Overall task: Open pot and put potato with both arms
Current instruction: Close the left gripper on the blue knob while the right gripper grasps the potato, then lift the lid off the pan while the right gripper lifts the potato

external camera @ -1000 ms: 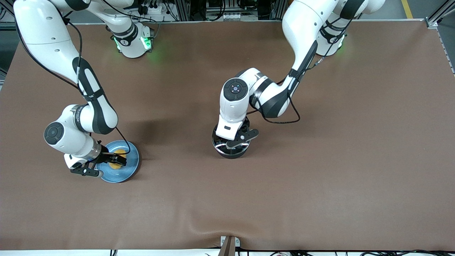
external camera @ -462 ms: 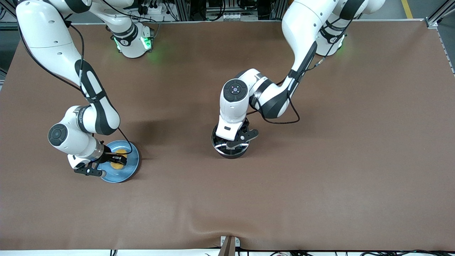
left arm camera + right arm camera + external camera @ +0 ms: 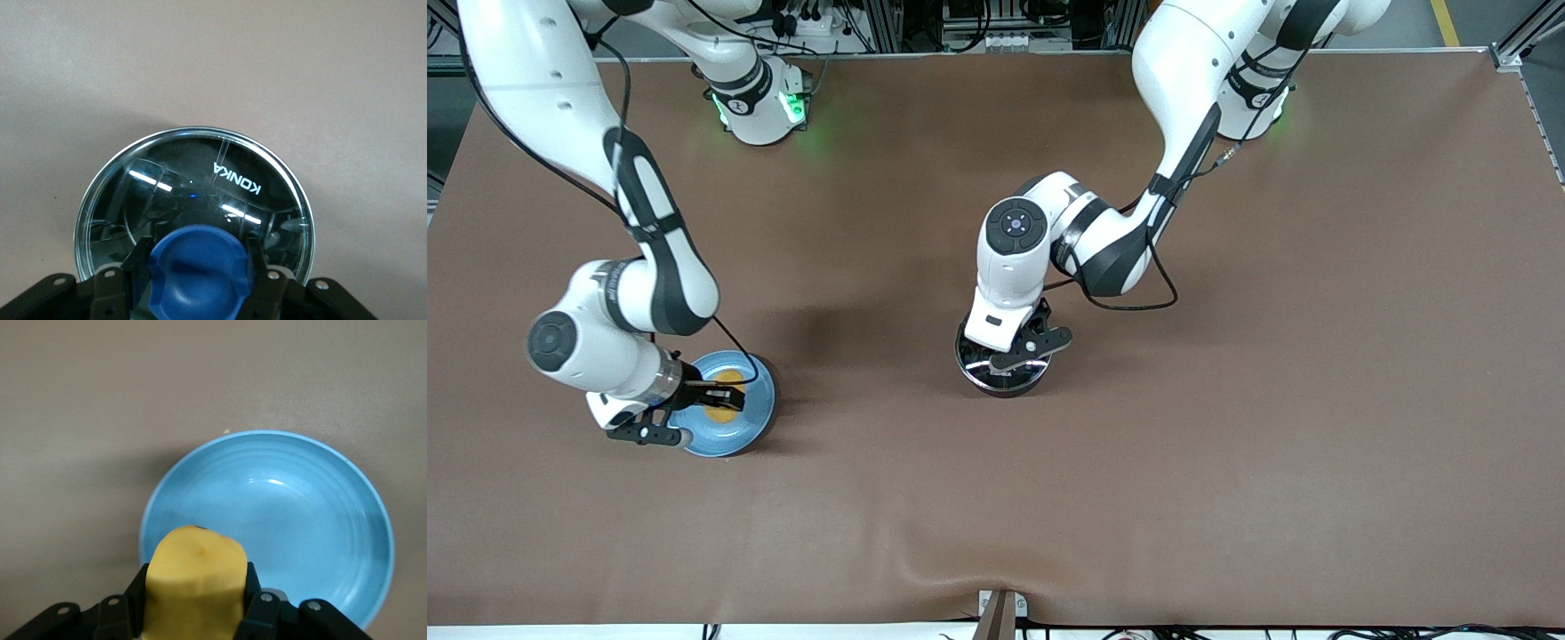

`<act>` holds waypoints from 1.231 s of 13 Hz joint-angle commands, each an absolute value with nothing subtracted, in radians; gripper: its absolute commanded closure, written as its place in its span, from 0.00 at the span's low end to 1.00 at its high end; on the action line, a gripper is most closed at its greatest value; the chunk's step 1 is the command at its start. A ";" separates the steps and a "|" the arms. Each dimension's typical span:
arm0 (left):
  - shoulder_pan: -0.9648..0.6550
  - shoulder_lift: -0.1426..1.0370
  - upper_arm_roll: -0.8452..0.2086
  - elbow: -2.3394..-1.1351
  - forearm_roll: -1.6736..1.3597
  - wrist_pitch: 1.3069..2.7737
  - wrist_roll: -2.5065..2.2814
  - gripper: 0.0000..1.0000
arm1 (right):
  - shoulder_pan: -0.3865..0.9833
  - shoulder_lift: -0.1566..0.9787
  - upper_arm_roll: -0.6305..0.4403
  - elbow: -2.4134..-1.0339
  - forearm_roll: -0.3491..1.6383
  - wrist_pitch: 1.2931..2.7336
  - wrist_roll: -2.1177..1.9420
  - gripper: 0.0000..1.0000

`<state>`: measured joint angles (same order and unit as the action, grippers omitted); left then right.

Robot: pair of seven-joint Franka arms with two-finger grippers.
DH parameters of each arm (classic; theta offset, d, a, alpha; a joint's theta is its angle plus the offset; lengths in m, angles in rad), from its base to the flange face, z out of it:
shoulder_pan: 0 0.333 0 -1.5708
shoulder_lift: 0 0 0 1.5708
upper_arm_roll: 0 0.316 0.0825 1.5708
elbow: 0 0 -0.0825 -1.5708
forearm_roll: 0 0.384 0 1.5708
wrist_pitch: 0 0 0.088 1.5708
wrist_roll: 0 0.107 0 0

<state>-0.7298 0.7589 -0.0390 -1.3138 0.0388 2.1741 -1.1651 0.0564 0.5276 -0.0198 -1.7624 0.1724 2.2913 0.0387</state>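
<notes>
Left pincer [image 3: 1009, 356] clamps knob [image 3: 199, 273] of lid [image 3: 193, 200]; lid not off pot [image 3: 1003, 373], mid-worktop. Right pincer [image 3: 710, 397] grips potato [image 3: 195, 587] over plate [image 3: 749, 418], at pot's 9 o'clock. Left to do: lift lid, drop potato in.

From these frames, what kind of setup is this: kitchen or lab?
Most likely a robotics lab bench, not a kitchen. A brown-covered table carries only staged props: a lidded pot and a blue plate. Aluminium framing and cabling run along the edge where the arms' bases stand.

brown table [image 3: 1227, 462], metal framing [image 3: 996, 27]
</notes>
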 commanded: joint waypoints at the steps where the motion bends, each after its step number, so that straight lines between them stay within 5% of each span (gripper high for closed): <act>1: -0.729 0.714 -0.032 -1.296 0.064 2.165 -1.158 1.00 | 0.075 0.450 -0.020 -1.763 0.167 2.230 0.055 1.00; 10: -0.546 0.451 -0.041 -1.316 -0.018 1.959 -0.900 1.00 | 0.247 0.351 -0.018 -1.731 0.161 2.227 0.151 1.00; 16: -0.341 0.380 -0.041 -1.356 -0.069 1.747 -0.507 1.00 | 0.513 0.458 -0.017 -1.583 -0.072 2.229 0.634 1.00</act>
<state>-0.3932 0.4164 -0.0315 -1.3020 -0.0478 1.7717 -0.6046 0.4314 0.3875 -0.0065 -1.6675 -0.0121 2.2392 0.4913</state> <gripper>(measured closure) 0.401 0.436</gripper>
